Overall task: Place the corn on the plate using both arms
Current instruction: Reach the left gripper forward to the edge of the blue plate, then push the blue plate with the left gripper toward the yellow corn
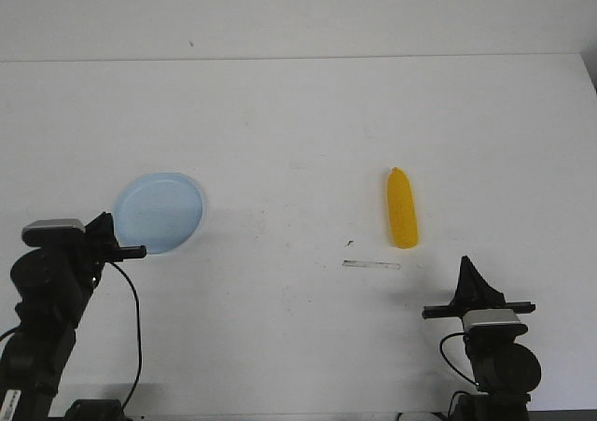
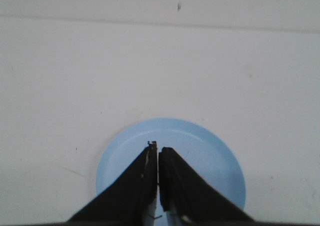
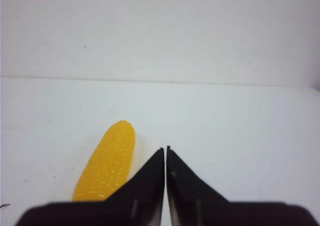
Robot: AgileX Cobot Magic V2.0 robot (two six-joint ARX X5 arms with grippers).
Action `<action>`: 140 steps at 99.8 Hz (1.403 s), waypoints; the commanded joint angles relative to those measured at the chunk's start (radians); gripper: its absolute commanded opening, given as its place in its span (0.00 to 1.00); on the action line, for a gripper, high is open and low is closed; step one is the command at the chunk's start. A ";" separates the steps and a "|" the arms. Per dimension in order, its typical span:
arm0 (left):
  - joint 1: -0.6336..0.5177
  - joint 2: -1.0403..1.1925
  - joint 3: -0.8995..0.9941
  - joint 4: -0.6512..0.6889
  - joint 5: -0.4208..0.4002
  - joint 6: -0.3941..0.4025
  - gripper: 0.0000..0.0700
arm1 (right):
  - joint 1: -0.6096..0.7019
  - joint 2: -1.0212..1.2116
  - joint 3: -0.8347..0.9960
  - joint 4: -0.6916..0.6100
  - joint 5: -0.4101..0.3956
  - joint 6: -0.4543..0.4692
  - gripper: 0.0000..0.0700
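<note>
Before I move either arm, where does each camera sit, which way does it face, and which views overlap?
Front view: behind the robot, facing forward over the table; shows both arms, plate and corn.
Left wrist view: on the left arm, looking past its shut left pincer onto the plate.
Right wrist view: on the right arm, past the shut right pincer, corn beside it.
Front shares the plate with left, corn with right.

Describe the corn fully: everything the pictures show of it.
The corn is a bright yellow toy cob, plastic by its look, with rows of small bumps for kernels seen in the right wrist view. It tapers to a blunt point at its far end and is cut off flat at the near end. It lies flat on the white table, lengthwise away from the robot, right of centre and far from the plate. Nothing touches it; the right gripper, jaws shut, sits nearer the robot.
</note>
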 commanded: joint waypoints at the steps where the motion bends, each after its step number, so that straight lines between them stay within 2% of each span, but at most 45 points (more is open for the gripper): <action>1: 0.006 0.060 0.048 -0.037 -0.005 0.035 0.00 | 0.001 0.001 -0.001 0.011 0.000 0.005 0.01; 12: 0.029 0.155 0.105 -0.087 -0.004 0.012 0.00 | 0.001 0.001 -0.001 0.011 0.000 0.005 0.01; 23: 0.081 0.254 0.171 -0.153 -0.003 -0.096 0.00 | 0.001 0.001 -0.001 0.011 0.000 0.005 0.01; 35: 0.152 0.371 0.241 -0.227 0.017 -0.254 0.00 | 0.001 0.001 -0.001 0.011 0.000 0.005 0.01; 45: 0.215 0.467 0.290 -0.254 0.041 -0.303 0.00 | 0.001 0.001 -0.001 0.011 0.000 0.005 0.01; 59: 0.290 0.594 0.355 -0.317 0.177 -0.288 0.00 | 0.001 0.001 -0.001 0.011 0.000 0.005 0.01; 69: 0.336 0.696 0.414 -0.366 0.324 -0.266 0.00 | 0.001 0.001 -0.001 0.011 0.000 0.005 0.01; 76: 0.353 0.758 0.454 -0.396 0.371 -0.246 0.00 | 0.001 0.001 -0.001 0.011 0.000 0.005 0.01; 84: 0.365 0.820 0.497 -0.435 0.375 -0.241 0.03 | 0.001 0.001 -0.001 0.011 0.000 0.005 0.01; 89: 0.368 0.845 0.512 -0.453 0.375 -0.237 0.14 | 0.001 0.001 -0.001 0.011 0.000 0.005 0.01; 94: 0.368 0.867 0.516 -0.459 0.375 -0.224 0.29 | 0.001 0.001 -0.001 0.011 0.000 0.005 0.01; 98: 0.369 0.883 0.516 -0.467 0.375 -0.218 0.37 | 0.001 0.001 -0.001 0.011 0.000 0.005 0.01; 103: 0.372 0.900 0.516 -0.475 0.375 -0.217 0.42 | 0.001 0.001 -0.001 0.011 0.000 0.005 0.01; 140: 0.355 0.986 0.515 -0.497 0.379 -0.183 0.42 | 0.001 0.001 -0.001 0.011 0.000 0.005 0.01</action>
